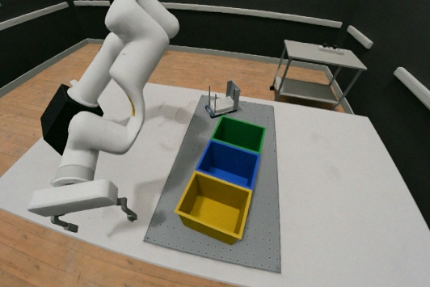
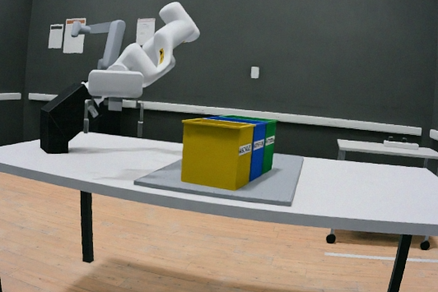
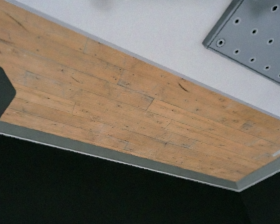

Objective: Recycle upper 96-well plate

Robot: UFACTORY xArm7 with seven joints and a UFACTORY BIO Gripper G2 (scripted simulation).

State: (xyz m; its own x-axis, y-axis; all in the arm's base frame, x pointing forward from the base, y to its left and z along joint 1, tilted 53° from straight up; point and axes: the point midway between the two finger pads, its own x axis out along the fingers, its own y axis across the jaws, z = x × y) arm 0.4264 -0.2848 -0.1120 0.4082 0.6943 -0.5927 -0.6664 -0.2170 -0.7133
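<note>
The gripper [image 1: 101,222] [image 2: 113,128] is open and empty, raised over the table's near left part, left of the bins. One dark finger shows at the wrist view's left edge. Rack K1 [image 1: 233,88] stands at the far end of the board, beyond the green bin. White plate material [image 1: 223,104] sits low in it; two separate plates cannot be told apart. The yellow bin [image 1: 220,210] [image 2: 214,156] stands upright and empty, nearest the top camera, its label [image 2: 244,149] facing the exterior camera. The blue bin [image 1: 232,162] [image 2: 258,164] and green bin [image 1: 242,135] [image 2: 269,160] stand upright behind it.
The bins stand in a close row on a grey perforated board [image 1: 267,222] [image 2: 284,181] [image 3: 261,30] on the white table [image 1: 323,206] [image 2: 350,193] [image 3: 156,35]. K1 has thin upright posts and a taller grey back part. A trolley [image 1: 323,54] stands beyond the table.
</note>
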